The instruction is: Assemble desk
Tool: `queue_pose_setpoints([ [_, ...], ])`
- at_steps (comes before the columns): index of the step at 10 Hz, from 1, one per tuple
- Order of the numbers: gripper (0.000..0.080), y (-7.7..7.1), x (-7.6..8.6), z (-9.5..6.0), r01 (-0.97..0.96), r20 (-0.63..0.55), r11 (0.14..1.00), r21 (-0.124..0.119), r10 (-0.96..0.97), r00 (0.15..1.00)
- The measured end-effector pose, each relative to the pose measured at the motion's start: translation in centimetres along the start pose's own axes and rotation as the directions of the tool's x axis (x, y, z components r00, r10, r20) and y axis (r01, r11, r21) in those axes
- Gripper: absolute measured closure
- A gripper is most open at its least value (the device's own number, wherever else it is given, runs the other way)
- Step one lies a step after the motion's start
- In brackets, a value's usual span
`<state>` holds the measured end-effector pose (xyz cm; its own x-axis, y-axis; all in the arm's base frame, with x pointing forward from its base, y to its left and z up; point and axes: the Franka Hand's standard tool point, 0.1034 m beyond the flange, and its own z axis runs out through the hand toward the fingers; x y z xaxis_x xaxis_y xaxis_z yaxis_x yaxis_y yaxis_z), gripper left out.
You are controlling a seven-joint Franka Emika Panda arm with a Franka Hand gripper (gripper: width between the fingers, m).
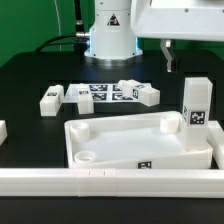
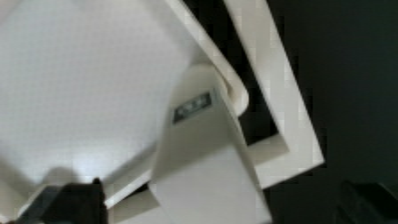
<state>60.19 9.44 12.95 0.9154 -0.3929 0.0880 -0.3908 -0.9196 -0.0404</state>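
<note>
My gripper [image 1: 171,64] hangs spread wide and empty above the large white plastic tray-like desk top [image 1: 120,140]; a white square-section tagged leg [image 1: 196,105] stands upright, seemingly seated in its corner at the exterior view's right

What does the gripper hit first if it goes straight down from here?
Likely the top of the upright leg, between the open fingers; depth is unclear.
</note>
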Motion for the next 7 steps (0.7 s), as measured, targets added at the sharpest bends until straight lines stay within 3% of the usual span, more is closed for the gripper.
queue_pose_setpoints([
  [2,0.0151,0.6,-2.1,1.0,0.023,0.014,1.000,-0.011,-0.023,1.000],
  [5,0.0151,0.5,-2.0,1.0,0.020,0.013,1.000,-0.008,-0.020,1.000],
  [6,0.0151,0.6,-2.4,1.2,0.070,0.009,0.998,-0.012,-0.070,0.998],
  [7,0.0151,0.7,-3.7,1.6,0.135,0.017,0.991,-0.017,-0.135,0.991],
])
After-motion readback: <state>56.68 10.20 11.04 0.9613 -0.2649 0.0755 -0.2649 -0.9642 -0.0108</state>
